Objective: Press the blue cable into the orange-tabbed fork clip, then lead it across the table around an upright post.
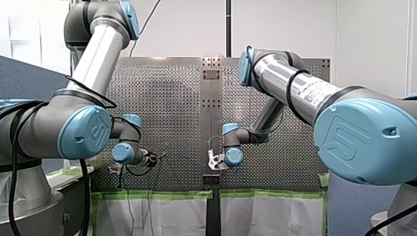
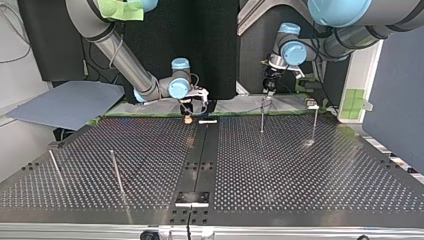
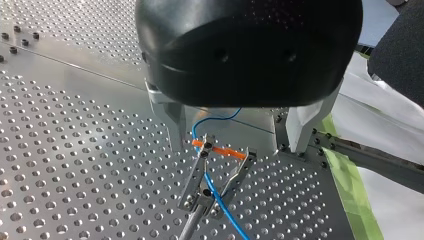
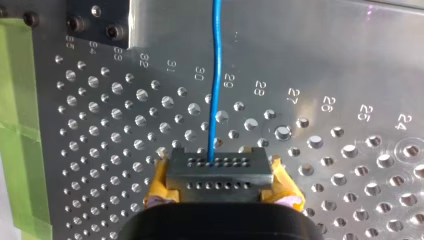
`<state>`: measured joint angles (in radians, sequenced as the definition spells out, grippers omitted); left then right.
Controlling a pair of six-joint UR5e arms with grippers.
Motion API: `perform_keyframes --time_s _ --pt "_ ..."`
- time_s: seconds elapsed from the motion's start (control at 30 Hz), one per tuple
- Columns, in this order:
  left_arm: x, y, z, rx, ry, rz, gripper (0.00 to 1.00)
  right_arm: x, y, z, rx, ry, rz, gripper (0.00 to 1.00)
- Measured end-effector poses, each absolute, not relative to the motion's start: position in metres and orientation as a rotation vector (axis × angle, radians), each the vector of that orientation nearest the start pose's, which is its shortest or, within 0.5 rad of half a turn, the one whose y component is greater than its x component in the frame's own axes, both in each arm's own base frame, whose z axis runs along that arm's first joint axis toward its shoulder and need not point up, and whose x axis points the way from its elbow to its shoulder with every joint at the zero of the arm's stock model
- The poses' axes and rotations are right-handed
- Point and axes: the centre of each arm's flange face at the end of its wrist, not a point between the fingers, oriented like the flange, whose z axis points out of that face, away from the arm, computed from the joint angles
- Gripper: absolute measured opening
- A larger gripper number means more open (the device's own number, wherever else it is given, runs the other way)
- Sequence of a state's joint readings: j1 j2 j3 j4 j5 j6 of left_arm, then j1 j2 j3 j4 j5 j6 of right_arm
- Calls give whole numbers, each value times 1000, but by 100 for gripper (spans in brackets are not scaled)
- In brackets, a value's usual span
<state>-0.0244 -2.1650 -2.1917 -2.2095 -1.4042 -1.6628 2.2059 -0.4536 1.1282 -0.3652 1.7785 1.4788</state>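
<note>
In the left wrist view a metal fork clip (image 3: 215, 175) with orange tabs (image 3: 222, 150) stands on a thin post. The blue cable (image 3: 222, 205) runs down between its prongs. My left gripper (image 3: 232, 145) hangs just above the clip, open, with one metal finger (image 3: 175, 125) on each side and nothing held. In the top view it (image 2: 270, 86) sits over that post (image 2: 262, 117). My right gripper (image 4: 220, 192) is shut on a dark grey connector block (image 4: 220, 170), yellow pads (image 4: 157, 187) on both sides. The cable (image 4: 216, 75) leaves the block and runs ahead over the plate.
More upright posts stand on the perforated table (image 2: 280, 165): one (image 2: 314, 125) beside the clip post, two (image 2: 116, 172) (image 2: 55, 167) at the top view's left. Green tape (image 4: 15, 125) edges the plate. My right gripper (image 2: 190, 107) is low near the centre seam.
</note>
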Motion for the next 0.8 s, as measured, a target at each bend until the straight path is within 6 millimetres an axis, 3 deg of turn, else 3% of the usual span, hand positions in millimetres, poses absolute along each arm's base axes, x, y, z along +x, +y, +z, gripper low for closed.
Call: perform_keyframes --time_s 0.8 --pt "436 -164 24 33 1849 -241 100 538 -537 -21 1831 -988 1221 0"
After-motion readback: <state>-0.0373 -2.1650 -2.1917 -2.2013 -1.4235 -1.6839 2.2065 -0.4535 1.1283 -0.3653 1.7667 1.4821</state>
